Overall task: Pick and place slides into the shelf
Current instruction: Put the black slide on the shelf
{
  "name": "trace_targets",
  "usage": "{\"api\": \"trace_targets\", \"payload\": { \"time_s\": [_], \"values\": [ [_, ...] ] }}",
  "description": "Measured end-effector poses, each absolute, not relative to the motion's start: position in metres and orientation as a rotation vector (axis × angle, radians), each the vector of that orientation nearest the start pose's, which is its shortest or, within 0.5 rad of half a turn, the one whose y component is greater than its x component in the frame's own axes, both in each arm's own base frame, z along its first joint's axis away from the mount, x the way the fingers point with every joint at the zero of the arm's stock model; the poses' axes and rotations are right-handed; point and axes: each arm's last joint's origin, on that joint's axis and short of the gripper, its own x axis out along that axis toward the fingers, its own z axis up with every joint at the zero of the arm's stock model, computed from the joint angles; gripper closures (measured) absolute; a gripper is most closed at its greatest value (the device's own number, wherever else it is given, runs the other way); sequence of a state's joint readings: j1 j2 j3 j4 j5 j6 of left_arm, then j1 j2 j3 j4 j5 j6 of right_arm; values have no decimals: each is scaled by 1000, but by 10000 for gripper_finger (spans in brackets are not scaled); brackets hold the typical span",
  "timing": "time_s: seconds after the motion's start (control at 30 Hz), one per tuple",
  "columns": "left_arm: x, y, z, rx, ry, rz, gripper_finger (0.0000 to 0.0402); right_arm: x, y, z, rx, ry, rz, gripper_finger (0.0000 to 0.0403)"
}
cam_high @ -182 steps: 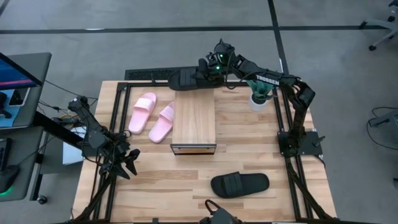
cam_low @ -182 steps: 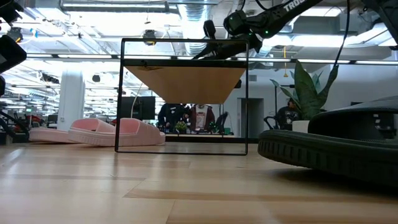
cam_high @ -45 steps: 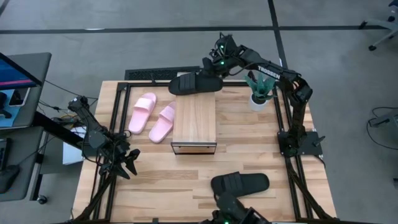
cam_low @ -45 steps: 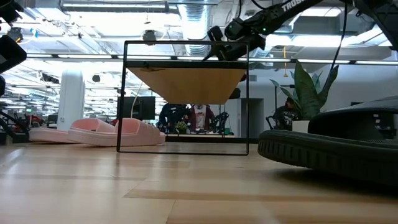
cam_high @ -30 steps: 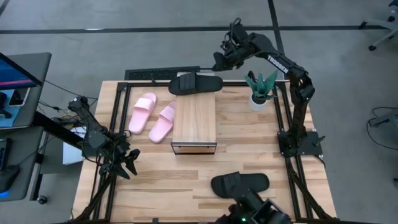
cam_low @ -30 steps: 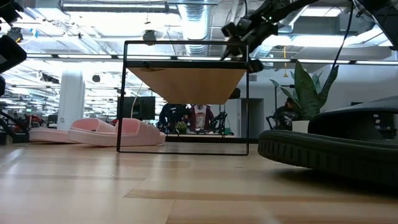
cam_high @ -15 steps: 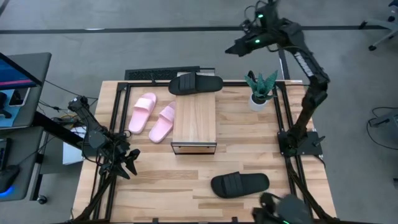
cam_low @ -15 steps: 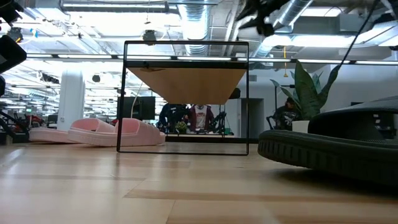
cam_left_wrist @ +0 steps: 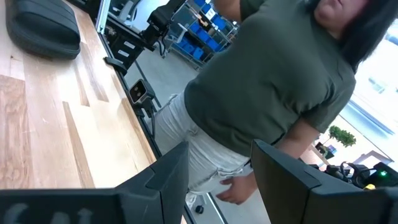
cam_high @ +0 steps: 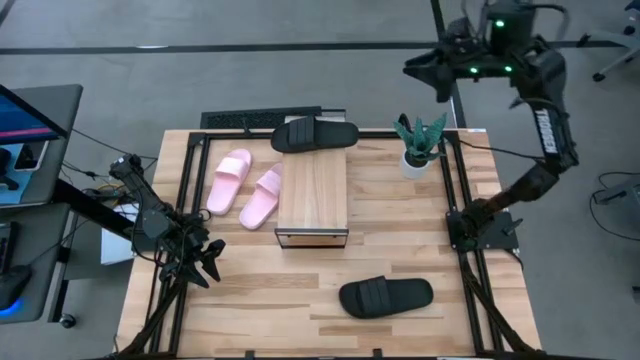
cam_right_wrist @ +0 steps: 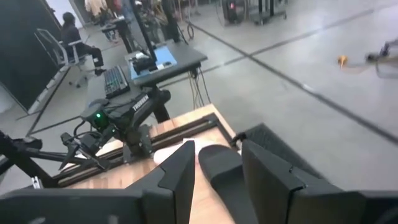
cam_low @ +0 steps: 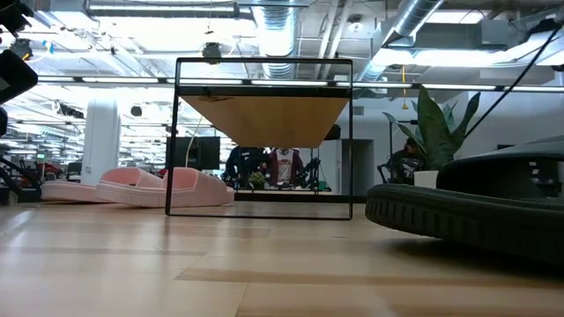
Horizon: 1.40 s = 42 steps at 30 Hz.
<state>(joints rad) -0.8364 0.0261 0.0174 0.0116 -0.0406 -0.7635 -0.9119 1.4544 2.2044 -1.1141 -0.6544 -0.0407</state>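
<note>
One black slide (cam_high: 315, 134) lies crosswise at the far end of the shelf (cam_high: 312, 195). Whether it rests on the shelf's top or on the table behind it, I cannot tell. The other black slide (cam_high: 386, 296) lies sole down near the table's front right and fills the right of the low view (cam_low: 476, 207). Two pink slides (cam_high: 229, 181) (cam_high: 261, 196) lie side by side left of the shelf. My right gripper (cam_high: 430, 72) hangs open high beyond the table's far right corner, nothing between its fingers (cam_right_wrist: 216, 149). My left gripper (cam_high: 205, 262) waits open near the table's left edge.
A small potted plant (cam_high: 420, 145) stands at the far right of the table. A person in a green top (cam_left_wrist: 267, 81) shows in the left wrist view, beyond the table's edge. Bare wood lies between the shelf and the near black slide.
My right gripper has gone up and away from the black slide at the shelf's far end, swinging toward the far right until it is beyond the table's edge and out of the low view. That slide has shifted a little toward the table's near side.
</note>
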Motion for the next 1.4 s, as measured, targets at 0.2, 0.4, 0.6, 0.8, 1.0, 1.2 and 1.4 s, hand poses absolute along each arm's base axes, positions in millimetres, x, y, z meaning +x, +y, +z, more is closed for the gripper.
{"api": "trace_targets", "payload": {
  "time_s": [0.2,0.4,0.6,0.8,1.0,1.2,1.4],
  "values": [
    [67,-72,169,-723,301,-757,239,128,-125,558,130,197,-211,281],
    [67,-72,169,-723,300,-757,239,111,-96,550,85,144,-176,282],
    [67,-72,169,-723,301,-757,239,106,-82,519,106,62,-138,284],
    [67,-72,169,-724,300,-757,239,100,-69,480,91,-34,-95,284],
    [67,-72,169,-723,301,-757,239,101,-58,445,124,11,-14,284],
    [67,-72,169,-723,300,-757,239,124,-63,421,166,98,55,284],
    [67,-72,169,-723,301,-757,239,151,-69,409,271,182,142,284]
  ]
}}
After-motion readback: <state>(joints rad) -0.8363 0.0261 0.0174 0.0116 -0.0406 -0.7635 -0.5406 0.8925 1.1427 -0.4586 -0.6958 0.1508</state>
